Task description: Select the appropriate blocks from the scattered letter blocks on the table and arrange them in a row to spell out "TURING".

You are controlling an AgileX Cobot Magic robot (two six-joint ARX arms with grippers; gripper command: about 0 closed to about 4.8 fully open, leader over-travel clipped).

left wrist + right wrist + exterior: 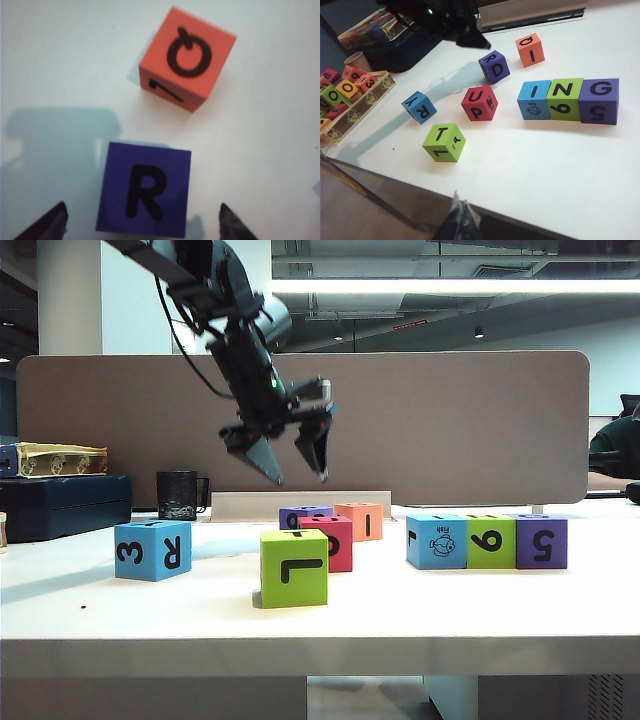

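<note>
My left gripper (300, 480) hangs open over the back middle of the table (450, 620). In its wrist view its fingertips (55, 221) stand wide on either side of a purple letter block (144, 189) showing R, well above it, with an orange block (187, 59) beyond. A blue I (534, 99), a green N (564, 98) and a purple G (599, 100) stand in a touching row. Loose nearby are a lime T block (444, 142), a magenta U block (479, 103) and a blue block (419, 107). My right gripper (461, 210) is shut and empty, off the table's front edge.
A tray (367, 97) of spare blocks sits on the table's left end. A black mug (178, 495), a dark case (60, 505) and a low white riser (300, 503) line the back, in front of the grey-brown divider panel (450, 430).
</note>
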